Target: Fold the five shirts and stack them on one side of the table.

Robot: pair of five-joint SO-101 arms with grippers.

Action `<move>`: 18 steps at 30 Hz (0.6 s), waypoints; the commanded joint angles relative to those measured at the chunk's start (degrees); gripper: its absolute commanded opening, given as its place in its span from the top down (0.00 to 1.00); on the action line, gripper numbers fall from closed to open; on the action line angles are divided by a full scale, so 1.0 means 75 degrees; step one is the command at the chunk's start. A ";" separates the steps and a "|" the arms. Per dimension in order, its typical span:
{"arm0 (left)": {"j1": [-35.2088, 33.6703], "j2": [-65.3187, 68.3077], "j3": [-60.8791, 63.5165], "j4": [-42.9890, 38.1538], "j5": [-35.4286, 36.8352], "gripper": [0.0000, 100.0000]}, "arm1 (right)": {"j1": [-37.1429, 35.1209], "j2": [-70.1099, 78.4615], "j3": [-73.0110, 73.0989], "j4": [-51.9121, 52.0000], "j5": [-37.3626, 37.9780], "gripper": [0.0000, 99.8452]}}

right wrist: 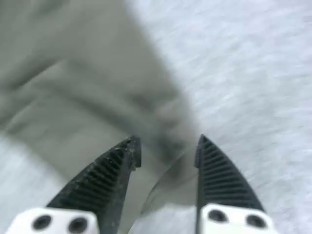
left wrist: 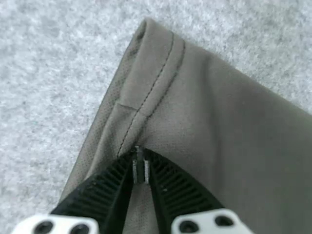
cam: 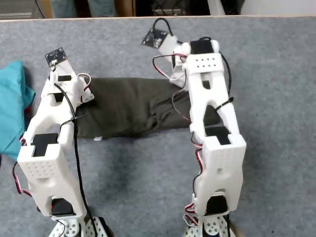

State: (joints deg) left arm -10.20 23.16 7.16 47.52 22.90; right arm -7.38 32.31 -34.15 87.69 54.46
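When I look down over the grey surface, my left arm and my right arm start close to me at 6 o'clock and stretch toward 12. Under them lies a dark green shirt. It is a long strip that runs from 9 o'clock to 3 o'clock across the middle.

My left pincer sits at the 9 o'clock end of that strip. Its two black fingers are pressed together, with a bit of the shirt's cloth pinched between the tips, near a stitched hem at the corner.

My right pincer is at the far edge of the shirt, toward 1 o'clock. Its fingers stand wide apart and hold nothing. The shirt's edge lies under them, and I cannot tell if they touch it.

Out at 9 o'clock, by the edge of the surface, a blue-green shirt lies in a loose heap, apart from the green one.
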 commanded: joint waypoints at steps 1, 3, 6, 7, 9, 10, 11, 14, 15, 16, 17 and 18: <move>-0.0006 0.0012 -0.0240 -0.0012 0.0082 0.96 | 0.0129 -0.0064 -0.0639 0.1653 0.0176 1.00; -0.0006 0.0012 -0.0240 -0.0012 0.0082 0.96 | 0.0457 -0.0076 -0.0475 0.1793 0.0082 0.97; -0.0018 0.0012 -0.0240 -0.0012 0.0082 0.96 | 0.0715 -0.0018 -0.0006 0.1711 0.0012 0.98; -0.0018 0.0012 -0.0240 -0.0012 0.0082 0.96 | 0.0727 0.0018 0.0205 0.1465 -0.0012 0.99; -0.0018 0.0012 -0.0240 -0.0012 0.0082 0.96 | 0.0797 0.0170 0.0580 0.0715 -0.0047 0.99; -0.0018 0.0012 -0.0240 -0.0012 0.0082 0.96 | 0.0832 0.0287 0.0733 0.0293 -0.0047 0.99; -0.0018 0.0012 -0.0240 -0.0012 0.0082 0.96 | 0.0832 0.0416 0.0897 -0.0164 -0.0082 0.99; -0.0018 0.0012 -0.0193 -0.0023 0.0082 0.96 | 0.0856 0.1037 0.1284 -0.1536 -0.0610 0.99; -0.0006 0.0000 -0.0158 -0.0035 0.0082 0.96 | 0.0891 0.1225 0.1319 -0.1782 -0.0762 0.99; -0.0006 0.0000 -0.0158 -0.0047 0.0082 0.96 | 0.0938 0.1342 0.1248 -0.1805 -0.0844 0.99; -0.0006 0.0000 -0.0170 -0.0035 0.0082 0.96 | 0.0973 0.1377 0.1166 -0.1758 -0.0867 0.99; -0.0006 0.0000 -0.0170 -0.0035 0.0082 0.96 | 0.0996 0.1377 0.1049 -0.1571 -0.0867 0.99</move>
State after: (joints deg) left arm -10.20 23.16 7.16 47.52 22.90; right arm -1.41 42.59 -24.57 76.62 49.01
